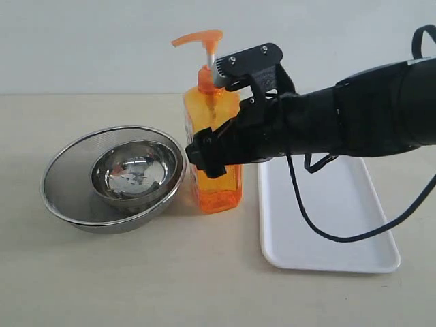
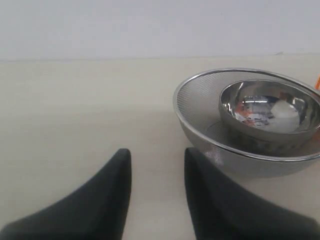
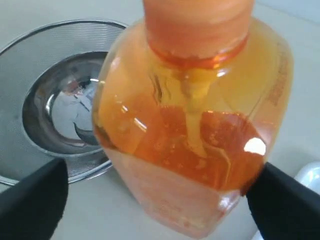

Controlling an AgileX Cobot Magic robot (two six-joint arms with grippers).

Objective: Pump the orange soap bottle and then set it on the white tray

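The orange soap bottle (image 1: 221, 187) stands upright on the table between a steel bowl and the white tray (image 1: 340, 204). Its pump head (image 1: 199, 39) is up on the white stem. My right gripper (image 1: 208, 153) reaches in from the right at mid-height and straddles the bottle. In the right wrist view the bottle (image 3: 190, 130) fills the space between the open jaws of the right gripper (image 3: 160, 200); one finger (image 3: 35, 200) stands clear of it, the other (image 3: 285, 205) sits right at its side. My left gripper (image 2: 157, 165) is open over bare table, holding nothing.
A round steel bowl (image 1: 136, 170) nests inside a wire-mesh strainer (image 1: 68, 191) just left of the bottle, and lies close ahead of the left fingers (image 2: 215, 185). A black cable (image 1: 320, 228) hangs from the right arm over the tray.
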